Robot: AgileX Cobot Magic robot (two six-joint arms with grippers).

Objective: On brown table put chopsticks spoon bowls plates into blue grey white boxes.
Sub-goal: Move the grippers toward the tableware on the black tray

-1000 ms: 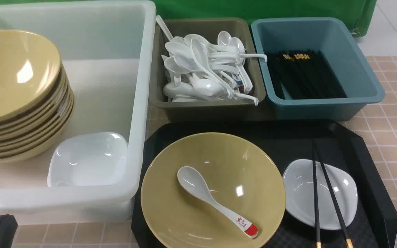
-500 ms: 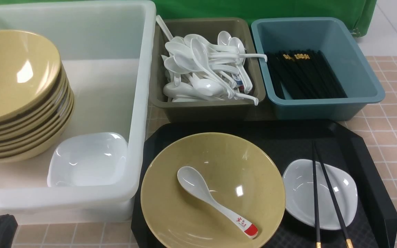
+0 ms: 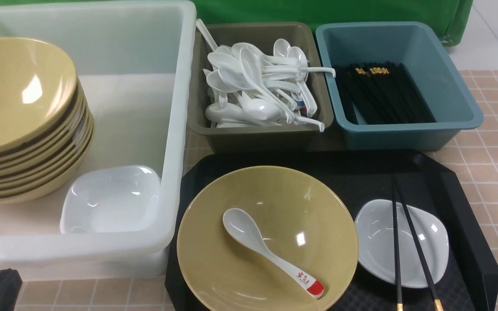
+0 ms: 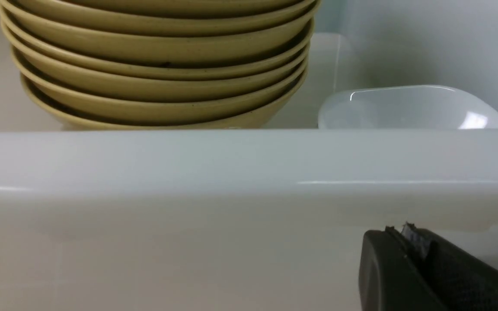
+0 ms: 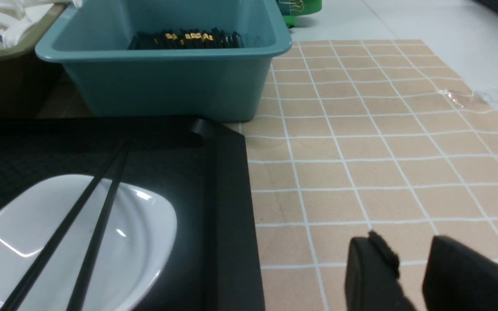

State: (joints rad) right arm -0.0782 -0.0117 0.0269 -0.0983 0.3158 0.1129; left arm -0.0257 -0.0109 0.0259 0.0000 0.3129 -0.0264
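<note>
On the black tray (image 3: 448,181) sits a tan bowl (image 3: 275,203) with the red-ended spoon (image 3: 270,252) lying in it. Beside it a white plate (image 3: 430,255) carries a pair of chopsticks (image 3: 395,242) across it. My left gripper (image 4: 409,235) is shut and empty, held in the air in front of the white box (image 4: 231,172). My right gripper (image 5: 409,246) is open and empty over the brown table (image 5: 383,142), to the right of the tray (image 5: 227,194), the plate (image 5: 145,224) and the chopsticks (image 5: 102,220).
The white box (image 3: 175,129) holds a stack of several bowls (image 3: 20,116) and one plate (image 3: 110,201). Behind the tray stand the grey box (image 3: 257,138), full of spoons (image 3: 257,86), and the blue box (image 3: 404,134), which holds several chopsticks (image 3: 383,93).
</note>
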